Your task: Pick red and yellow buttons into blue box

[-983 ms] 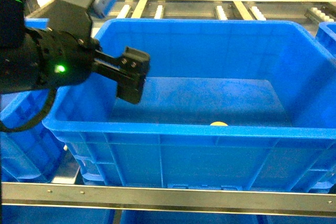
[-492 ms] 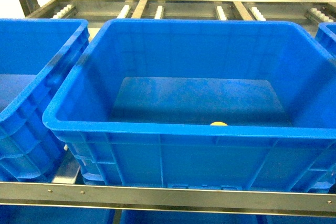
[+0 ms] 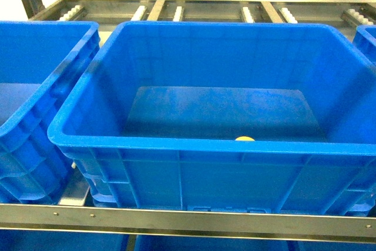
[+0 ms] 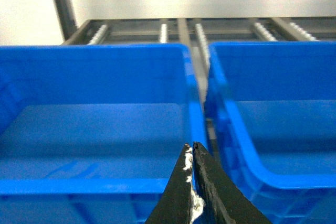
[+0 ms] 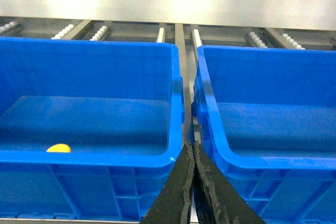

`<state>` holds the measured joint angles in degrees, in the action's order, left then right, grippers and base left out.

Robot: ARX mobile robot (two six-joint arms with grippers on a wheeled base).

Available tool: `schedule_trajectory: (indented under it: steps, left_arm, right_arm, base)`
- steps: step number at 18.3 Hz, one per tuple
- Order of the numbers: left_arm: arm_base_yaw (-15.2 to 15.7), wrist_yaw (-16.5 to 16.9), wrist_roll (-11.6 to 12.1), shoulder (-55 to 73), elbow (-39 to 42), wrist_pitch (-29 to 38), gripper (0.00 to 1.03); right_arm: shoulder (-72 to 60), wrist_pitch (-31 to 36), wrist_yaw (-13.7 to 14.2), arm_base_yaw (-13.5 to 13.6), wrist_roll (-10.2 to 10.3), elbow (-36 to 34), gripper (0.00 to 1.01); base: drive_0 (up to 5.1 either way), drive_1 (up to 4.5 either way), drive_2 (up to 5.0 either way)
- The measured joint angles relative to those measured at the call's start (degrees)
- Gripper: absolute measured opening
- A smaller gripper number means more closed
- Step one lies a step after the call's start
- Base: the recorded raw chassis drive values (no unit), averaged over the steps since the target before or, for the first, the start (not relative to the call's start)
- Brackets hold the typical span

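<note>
Left gripper (image 4: 192,153): my fingers pressed tip to tip, nothing between them; they hang outside the crates, over the gap between two blue rims.
Right gripper (image 5: 192,150): fingers also pressed together and empty, parked before the gap between the blue box (image 5: 105,158) and its right-hand neighbour.
Yellow button (image 3: 244,139): only the cap shows, lying on the box floor tight against the near wall, a little right of that wall's middle. The right wrist view finds it (image 5: 58,148) by the near edge of the same floor.
Red button: not in any view; I cannot tell where it is.
Neighbour crate (image 3: 35,98): just beside the box's left wall on the rack rail (image 3: 188,218).
Step in hand, my judgement: yellow is delivered; next is finding red.
Doing it well: spread the fingers before reaching, keep both arms clear of the thick rims, and release red over the open middle of the floor, well apart from yellow.
</note>
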<state>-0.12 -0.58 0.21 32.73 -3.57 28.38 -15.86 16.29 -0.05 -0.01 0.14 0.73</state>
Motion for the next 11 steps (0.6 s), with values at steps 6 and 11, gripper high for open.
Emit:
schedule_trajectory:
  steps: [6,11]
  left_arm:
    - [0.00,0.59,-0.09,-6.80,2.78,-2.86,0.02]
    - [0.00,0.57,-0.09,-13.31,2.78,-8.61,0.02]
  right_arm:
    - [4.76,-5.09,0.02,0.00,0.02,0.00,0.02]
    - [15.34,-16.35,0.00,0.00,0.00,0.04,0.02]
  base:
    - [0.0,0.00,0.0]
    - [0.0,0.00,0.0]
